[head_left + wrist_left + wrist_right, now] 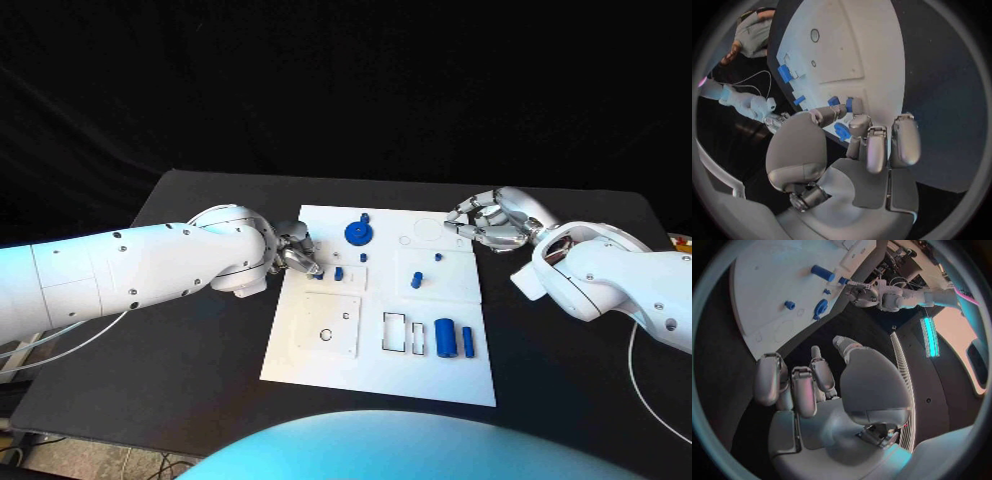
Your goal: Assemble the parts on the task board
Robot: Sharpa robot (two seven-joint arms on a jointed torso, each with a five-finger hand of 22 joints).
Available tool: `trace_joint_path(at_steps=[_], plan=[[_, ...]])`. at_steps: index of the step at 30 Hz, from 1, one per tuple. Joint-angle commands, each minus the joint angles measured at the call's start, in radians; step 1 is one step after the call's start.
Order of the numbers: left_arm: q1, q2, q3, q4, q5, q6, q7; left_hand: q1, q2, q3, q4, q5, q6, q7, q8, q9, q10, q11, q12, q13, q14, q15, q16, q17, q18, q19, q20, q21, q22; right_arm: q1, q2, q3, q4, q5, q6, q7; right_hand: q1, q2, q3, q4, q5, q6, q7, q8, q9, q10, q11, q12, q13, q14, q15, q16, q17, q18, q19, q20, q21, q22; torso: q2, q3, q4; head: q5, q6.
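Black tabletop, white board. Left robot hand pinched a blue part at the board's left edge, beside a peg. Right robot hand hovered empty, fingers loosely curled, off the far right corner.

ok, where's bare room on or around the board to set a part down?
Free: black table along the task board's near and left edges, and the board's bare near strip. Crowded: the board's far half, where the left hand sits by small blue parts and the right hand hovers at the far right corner.

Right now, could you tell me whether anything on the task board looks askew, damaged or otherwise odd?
Nothing stands out. The task board lies flat on the table, and the blue parts sit tidily on it. The left hand is at a small part near the board's left edge; the right hand hovers off its right corner.
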Motion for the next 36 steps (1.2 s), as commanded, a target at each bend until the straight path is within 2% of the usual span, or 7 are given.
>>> trace_joint_path(at_steps=[1, 9, 17, 24, 36], plan=[[-0.002, 0.003, -0.001, -0.001, -0.014, 0.026, 0.004, 0.036, 0.027, 0.108, -0.113, 0.003, 0.016, -0.011, 0.003, -0.002, 0.028, -0.024, 0.003, -0.001, 0.106, -0.006, 0.003, 0.263, -0.017, 0.005, 0.003, 0.003, 0.007, -0.001, 0.001, 0.0, 0.001, -0.002, 0.008, 0.008, -0.007, -0.001, 0.001, 0.004, 0.004, -0.008, -0.001, 0.005, -0.002, 0.0, -0.005, 0.004, 0.0, 0.065, -0.004, -0.004, 0.09, 0.01, -0.001, -0.003, -0.002, 0.02, 0.0, 0.0004, 0.0002, 0.0, 0.0], [-0.002, 0.009, -0.002, -0.005, -0.018, 0.03, 0.0, 0.036, 0.027, 0.109, -0.111, 0.004, 0.016, -0.011, 0.003, -0.002, 0.028, -0.024, 0.003, -0.001, 0.106, -0.006, 0.003, 0.263, -0.017, 0.005, 0.003, 0.002, 0.006, -0.001, 0.001, 0.0, 0.0, -0.003, 0.008, 0.008, -0.007, -0.001, 0.001, 0.004, 0.004, -0.008, -0.001, 0.005, -0.002, 0.0, -0.005, 0.004, 0.0, 0.065, -0.004, -0.004, 0.09, 0.01, -0.001, -0.003, -0.002, 0.02, 0.0, 0.0007, -0.0003, -0.001, 0.0], [-0.002, 0.017, -0.002, -0.006, -0.019, 0.066, -0.004, 0.033, 0.024, 0.106, -0.109, 0.005, 0.018, -0.011, 0.004, -0.002, 0.033, -0.023, 0.01, 0.012, 0.106, -0.006, 0.003, 0.263, -0.017, 0.005, 0.003, 0.003, 0.007, -0.002, 0.002, 0.0, 0.0, -0.003, 0.008, 0.009, -0.007, -0.001, 0.001, 0.004, 0.004, -0.008, -0.001, 0.005, -0.002, 0.0, -0.005, 0.004, 0.0, 0.065, -0.004, -0.004, 0.09, 0.01, -0.001, -0.003, -0.002, 0.02, 0.0, 0.0009, -0.0007, -0.001, 0.0], [-0.002, 0.021, -0.002, -0.007, -0.02, 0.088, -0.008, 0.026, 0.017, 0.1, -0.104, 0.018, 0.025, -0.014, 0.008, -0.001, 0.044, -0.023, 0.022, 0.031, 0.106, -0.005, 0.003, 0.263, -0.018, 0.007, 0.004, 0.004, 0.01, -0.002, 0.002, 0.0, -0.001, -0.003, 0.008, 0.009, -0.007, -0.001, 0.0, 0.005, 0.005, -0.008, -0.001, 0.006, -0.002, 0.0, -0.005, 0.004, 0.0, 0.065, -0.004, -0.005, 0.09, 0.01, 0.0, -0.003, -0.003, 0.02, 0.0, 0.001, -0.0005, -0.003, 0.0], [-0.002, 0.029, -0.002, -0.016, -0.034, 0.065, -0.017, 0.011, 0.024, 0.079, -0.078, 0.015, 0.036, -0.018, 0.01, -0.002, 0.054, -0.026, 0.028, 0.038, 0.106, -0.006, 0.003, 0.263, -0.019, 0.009, 0.005, 0.006, 0.014, -0.003, 0.001, 0.0, 0.0, -0.003, 0.007, 0.01, -0.007, -0.001, 0.0, 0.005, 0.005, -0.008, -0.001, 0.006, -0.002, 0.0, -0.005, 0.004, 0.0, 0.065, -0.004, -0.005, 0.09, 0.01, 0.0, -0.003, -0.003, 0.02, 0.0, 0.0005, -0.0005, -0.004, 0.0]])
